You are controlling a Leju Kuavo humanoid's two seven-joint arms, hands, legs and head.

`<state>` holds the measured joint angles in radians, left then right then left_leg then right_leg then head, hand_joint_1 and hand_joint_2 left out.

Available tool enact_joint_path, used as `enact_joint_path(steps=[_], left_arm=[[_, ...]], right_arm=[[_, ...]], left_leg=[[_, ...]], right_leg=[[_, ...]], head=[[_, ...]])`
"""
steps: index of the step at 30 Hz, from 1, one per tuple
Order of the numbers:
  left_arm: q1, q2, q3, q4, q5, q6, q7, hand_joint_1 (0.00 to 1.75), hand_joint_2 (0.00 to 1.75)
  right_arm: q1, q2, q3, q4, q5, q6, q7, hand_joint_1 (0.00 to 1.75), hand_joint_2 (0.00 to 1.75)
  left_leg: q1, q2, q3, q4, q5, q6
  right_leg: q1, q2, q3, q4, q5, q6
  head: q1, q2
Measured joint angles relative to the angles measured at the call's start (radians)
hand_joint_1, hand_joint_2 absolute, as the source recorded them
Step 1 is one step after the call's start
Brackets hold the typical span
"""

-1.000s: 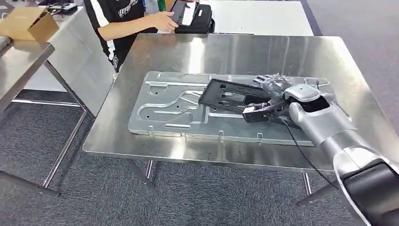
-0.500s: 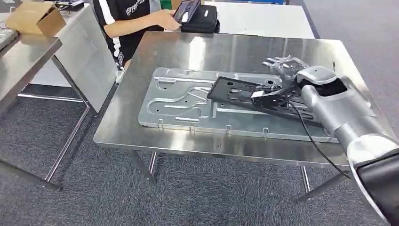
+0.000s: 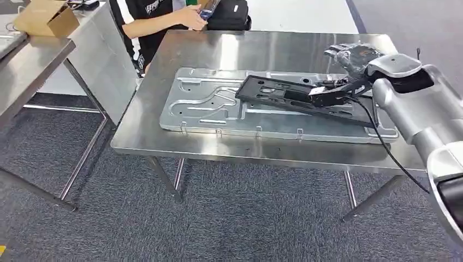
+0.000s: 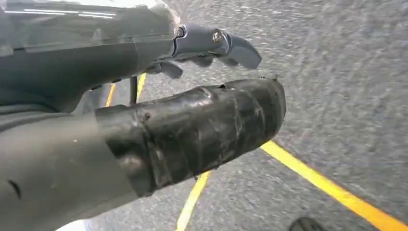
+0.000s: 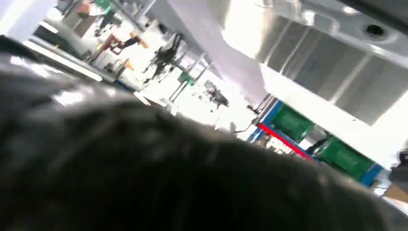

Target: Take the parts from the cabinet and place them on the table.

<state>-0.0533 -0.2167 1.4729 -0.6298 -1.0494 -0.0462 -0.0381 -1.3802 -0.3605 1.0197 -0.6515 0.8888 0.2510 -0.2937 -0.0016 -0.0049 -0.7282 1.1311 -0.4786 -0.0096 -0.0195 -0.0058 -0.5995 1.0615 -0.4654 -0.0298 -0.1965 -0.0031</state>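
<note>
A black frame part (image 3: 295, 98) lies flat across a large silver stamped panel (image 3: 207, 109) on the steel table (image 3: 256, 49). My right hand (image 3: 349, 60) hovers over the part's right end. Its fingers are spread and raised over the table beyond the part's far edge, and its dark thumb (image 3: 330, 91) lies just above the part. I see nothing gripped between them. The right wrist view is blurred, with the dark hand (image 5: 168, 183) close up and the panel (image 5: 327, 57) behind it. My left hand (image 4: 192, 110) hangs over the floor and holds nothing.
A person (image 3: 158, 13) in a black shirt stands at the table's far left corner by a black case (image 3: 229, 15). A second steel table (image 3: 33, 60) with a cardboard box (image 3: 46, 16) stands on the left. Yellow floor lines (image 4: 337, 190) cross the grey carpet.
The camera has shifted. The black part, tilted up in my right hand a second ago, now lies flat on the panel. My right hand has risen and moved toward the far right.
</note>
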Motion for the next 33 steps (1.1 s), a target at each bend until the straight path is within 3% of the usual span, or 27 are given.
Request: enact_joint_path(steps=[1,2,3,4,5,7,8,9,10,12,13,14,15,16,17,18,19,20,22,23,24,25,28,29,30,32,33], left_arm=[[0.000,-0.001,0.000,0.000,0.000,-0.001,0.001,0.00,0.00],[0.000,-0.002,0.000,0.000,0.000,-0.001,0.002,0.00,0.00],[0.000,-0.002,0.000,-0.001,0.000,-0.002,0.002,0.00,0.00],[0.000,-0.003,0.000,-0.002,0.000,-0.002,0.003,0.00,0.00],[0.000,-0.003,0.000,-0.003,0.000,-0.002,0.003,0.00,0.00],[-0.002,-0.005,0.000,-0.009,0.000,-0.005,0.003,0.00,0.00],[-0.003,-0.006,0.000,-0.014,-0.001,-0.008,0.003,0.00,0.00],[-0.004,-0.007,0.000,-0.022,-0.002,-0.012,0.003,0.00,0.00],[-0.005,-0.008,0.000,-0.025,-0.004,-0.015,0.003,0.00,0.00],[-0.001,-0.014,0.000,-0.036,-0.007,-0.029,0.002,0.00,0.00],[0.002,-0.022,0.000,-0.042,-0.008,-0.035,0.002,0.00,0.00],[0.001,-0.029,0.000,-0.047,-0.010,-0.044,0.000,0.00,0.00],[0.001,-0.033,0.000,-0.057,-0.012,-0.049,0.000,0.00,0.00],[0.001,-0.038,0.000,-0.062,-0.017,-0.056,0.000,0.00,0.00],[0.003,-0.042,0.000,-0.069,-0.020,-0.061,0.001,0.00,0.00],[0.006,-0.049,0.000,-0.077,-0.022,-0.066,0.003,0.00,0.00],[0.008,-0.053,0.001,-0.082,-0.024,-0.069,0.005,0.00,0.00],[0.010,-0.058,0.001,-0.086,-0.028,-0.071,0.007,0.00,0.00],[0.010,-0.065,0.002,-0.093,-0.029,-0.076,0.010,0.00,0.00],[0.009,-0.067,0.002,-0.098,-0.029,-0.077,0.010,0.00,0.00],[0.010,-0.067,0.002,-0.105,-0.030,-0.078,0.010,0.00,0.00],[0.009,-0.069,0.002,-0.108,-0.031,-0.078,0.010,0.00,0.00],[0.014,-0.068,0.002,-0.116,-0.031,-0.079,0.010,0.00,0.00],[0.014,-0.068,0.003,-0.116,-0.031,-0.079,0.010,0.00,0.00],[0.014,-0.069,0.004,-0.116,-0.032,-0.079,0.010,0.00,0.00],[0.014,-0.069,0.004,-0.116,-0.032,-0.081,0.010,0.00,0.00],[0.014,-0.069,0.005,-0.116,-0.032,-0.081,0.010,0.00,0.00]], right_arm=[[-0.003,0.000,0.001,-0.002,0.000,0.000,0.004,0.00,0.00],[-0.008,-0.002,0.001,-0.002,0.000,0.000,0.004,0.00,0.00],[-0.014,-0.003,0.002,-0.002,0.000,0.000,0.004,0.00,0.00],[-0.020,-0.004,0.003,-0.003,0.000,0.002,0.004,0.00,0.00],[-0.026,-0.005,0.003,-0.004,0.000,0.003,0.004,0.00,0.00],[-0.040,-0.009,0.003,-0.007,0.000,0.014,0.004,0.00,0.00],[-0.047,-0.014,0.003,-0.011,0.000,0.017,0.004,0.00,0.00],[-0.054,-0.022,0.002,-0.020,-0.002,0.019,0.005,0.00,0.00],[-0.061,-0.030,0.003,-0.025,-0.003,0.022,0.007,0.00,0.00],[-0.067,-0.045,0.003,-0.033,-0.013,0.028,0.008,0.00,0.00],[-0.067,-0.056,0.004,-0.035,-0.017,0.030,0.007,0.00,0.00],[-0.069,-0.068,0.007,-0.039,-0.020,0.034,0.005,0.00,0.00],[-0.075,-0.078,0.010,-0.040,-0.024,0.035,0.005,0.00,0.00],[-0.079,-0.092,0.012,-0.043,-0.031,0.035,0.003,0.00,0.00],[-0.080,-0.103,0.014,-0.046,-0.034,0.034,0.001,0.00,0.00],[-0.078,-0.114,0.017,-0.048,-0.037,0.034,0.001,0.00,0.00],[-0.077,-0.120,0.019,-0.048,-0.039,0.034,0.001,0.00,0.00],[-0.077,-0.124,0.022,-0.048,-0.043,0.034,0.001,0.00,0.00],[-0.078,-0.132,0.028,-0.048,-0.051,0.032,-0.002,0.00,0.00],[-0.078,-0.134,0.030,-0.049,-0.053,0.031,-0.002,0.00,0.00],[-0.079,-0.136,0.031,-0.052,-0.054,0.030,-0.002,0.00,0.00],[-0.077,-0.137,0.034,-0.057,-0.057,0.029,-0.002,0.00,0.00],[-0.077,-0.144,0.039,-0.058,-0.063,0.029,-0.002,0.00,0.00],[-0.080,-0.144,0.042,-0.059,-0.064,0.029,-0.002,0.00,0.00],[-0.081,-0.144,0.043,-0.061,-0.064,0.029,-0.002,0.00,0.00],[-0.084,-0.147,0.043,-0.064,-0.064,0.029,-0.002,0.00,0.00],[-0.086,-0.148,0.044,-0.064,-0.064,0.028,-0.002,0.00,0.00]], left_leg=[[0.004,0.000,-0.019,0.080,-0.063,-0.006],[0.005,0.001,-0.032,0.146,-0.101,-0.009],[0.007,0.001,-0.035,0.201,-0.114,-0.011],[0.007,0.001,-0.020,0.217,-0.096,-0.011],[0.007,0.001,0.017,0.191,-0.058,-0.009],[0.005,0.001,0.130,0.058,-0.007,0.001],[0.001,0.000,0.203,-0.036,-0.029,0.012],[-0.005,0.001,0.248,-0.115,-0.059,0.018],[-0.005,0.000,0.248,-0.117,-0.060,0.019],[-0.011,0.000,0.235,-0.128,-0.040,0.035],[-0.008,0.004,0.230,-0.163,-0.012,0.038],[-0.001,0.012,0.234,-0.165,0.006,0.046],[-0.002,0.012,0.220,-0.174,0.022,0.060],[-0.004,0.011,0.202,-0.173,0.039,0.061],[-0.005,0.011,0.183,-0.167,0.050,0.059],[-0.006,0.011,0.165,-0.159,0.059,0.059],[-0.006,0.012,0.145,-0.149,0.065,0.058],[-0.005,0.014,0.124,-0.139,0.072,0.056],[-0.002,0.015,0.083,-0.111,0.082,0.049],[-0.002,0.015,0.068,-0.096,0.086,0.044],[-0.006,0.013,0.049,-0.085,0.089,0.038],[-0.007,0.010,0.049,-0.078,0.094,0.034],[-0.007,0.003,0.036,-0.079,0.121,0.027],[-0.002,0.005,0.028,-0.067,0.099,0.020],[-0.001,0.004,0.008,-0.037,0.043,0.014],[0.001,0.004,-0.021,0.090,-0.090,0.008],[0.001,0.004,-0.028,0.160,-0.131,0.009]], right_leg=[[0.001,0.000,-0.016,0.000,0.012,0.000],[0.001,0.000,-0.031,0.000,0.023,0.000],[0.001,0.000,-0.049,0.001,0.036,0.000],[0.001,0.000,-0.065,0.002,0.048,0.001],[0.001,0.001,-0.081,0.002,0.061,0.003],[0.001,0.002,-0.101,0.002,0.081,0.007],[0.000,0.001,-0.105,0.002,0.089,0.010],[0.004,0.001,-0.109,0.002,0.096,0.018],[0.001,-0.004,-0.107,-0.005,0.107,0.024],[-0.002,-0.006,-0.100,-0.023,0.132,0.037],[0.014,-0.003,-0.100,-0.028,0.140,0.044],[0.011,0.000,-0.115,-0.018,0.114,0.046],[0.007,0.005,-0.128,0.016,0.051,0.045],[0.008,0.007,-0.142,0.082,-0.019,0.045],[0.008,0.007,-0.157,0.165,-0.070,0.047],[0.007,0.007,-0.168,0.236,-0.094,0.049],[0.006,0.006,-0.168,0.275,-0.089,0.050],[0.004,0.006,-0.151,0.274,-0.067,0.051],[-0.004,0.005,-0.051,0.159,-0.011,0.058],[-0.009,0.006,0.010,0.078,-0.022,0.063],[-0.005,0.007,0.045,0.020,-0.068,0.063],[0.002,0.012,0.029,0.033,-0.051,0.044],[0.002,0.007,0.011,0.027,-0.035,0.022],[-0.001,0.004,-0.001,0.025,-0.020,0.012],[-0.001,0.004,-0.015,0.023,-0.007,0.007],[0.001,0.005,-0.048,0.020,0.021,0.002],[0.004,0.006,-0.066,0.020,0.035,0.001]], head=[[0.000,0.000],[0.000,0.000],[0.000,0.000],[0.000,0.000],[0.000,0.000],[0.000,0.000],[0.000,0.000],[0.000,0.000],[0.000,0.000],[0.000,0.000],[0.000,0.000],[0.000,0.000],[0.001,0.000],[0.001,0.000],[0.000,0.000],[0.001,0.000],[0.001,0.000],[0.001,0.000],[0.001,0.000],[0.001,0.000],[0.001,0.000],[-0.003,0.000],[-0.001,0.000],[-0.001,0.000],[0.000,0.000],[0.000,0.000],[-0.001,0.000]])
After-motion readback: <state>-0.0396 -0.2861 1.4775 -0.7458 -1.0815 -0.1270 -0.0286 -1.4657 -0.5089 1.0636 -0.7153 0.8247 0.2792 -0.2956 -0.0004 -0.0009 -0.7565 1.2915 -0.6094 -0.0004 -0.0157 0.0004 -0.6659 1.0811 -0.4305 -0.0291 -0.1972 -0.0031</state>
